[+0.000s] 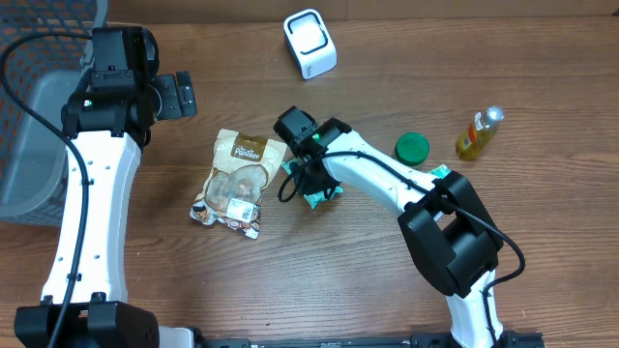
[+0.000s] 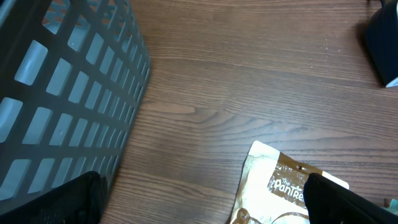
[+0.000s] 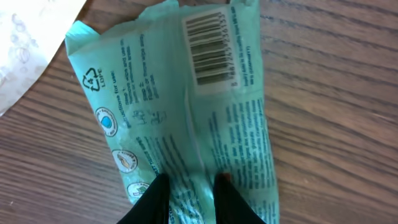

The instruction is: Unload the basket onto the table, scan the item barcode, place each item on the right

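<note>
Green packet on table under opening right gripper, well apart from white scanner, on robot's side. Lift slowly, keep barcode flat, unwrinkled, facing the scanner. Left gripper spread wide, empty.

Print on two packs

In the right wrist view, the green packet carries a black barcode near its far end, with a row of digits beside it too blurred to read. On its left side a recycling triangle encloses "4" over "LDPE". The remaining small print and round icons cannot be made out. The brown snack pouch, just left of the packet, bears a white brand name beginning "Pan"; its later letters are unclear.
</note>
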